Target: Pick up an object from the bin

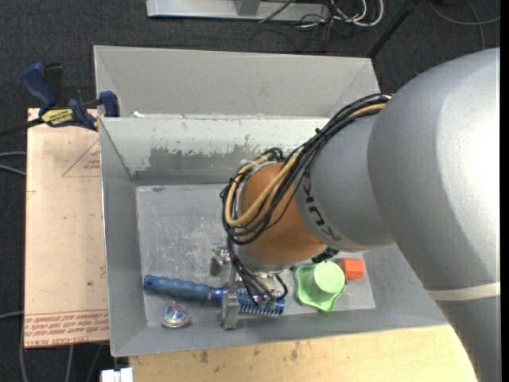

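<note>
The arm (413, 181) covers the right half of the bin (119, 237) but leaves a green plastic piece (318, 288) and an orange block (355, 270) in view; the hand (232, 307) hides one end of the blue-handled tool (179, 287).

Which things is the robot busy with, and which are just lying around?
Busy with: the gripper, over the blue-handled tool; the grey bin it picks from.
Just lying around: green cup, small orange block, round shiny disc.
</note>
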You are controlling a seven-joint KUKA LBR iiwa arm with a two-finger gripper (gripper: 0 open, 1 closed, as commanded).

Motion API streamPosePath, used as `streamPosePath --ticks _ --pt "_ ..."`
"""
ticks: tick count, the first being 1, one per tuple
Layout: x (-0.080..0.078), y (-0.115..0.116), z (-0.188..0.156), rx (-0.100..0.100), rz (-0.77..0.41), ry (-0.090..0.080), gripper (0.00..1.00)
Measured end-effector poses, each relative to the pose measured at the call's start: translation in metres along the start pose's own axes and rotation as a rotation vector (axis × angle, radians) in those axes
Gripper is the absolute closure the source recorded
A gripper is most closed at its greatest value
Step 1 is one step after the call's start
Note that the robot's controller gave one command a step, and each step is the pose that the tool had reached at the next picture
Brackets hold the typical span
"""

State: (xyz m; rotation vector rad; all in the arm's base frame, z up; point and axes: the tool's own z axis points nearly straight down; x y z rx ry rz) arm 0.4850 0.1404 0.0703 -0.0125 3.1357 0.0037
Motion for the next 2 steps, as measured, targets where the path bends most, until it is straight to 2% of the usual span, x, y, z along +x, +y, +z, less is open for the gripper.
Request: streamPosePath --ticks 1,2 --pt "0.001 -0.001 0.0 0.001 0.003 0.006 1.0" --pt "-0.023 0.017 -0.158 -0.001 0.066 -0.003 1.0"
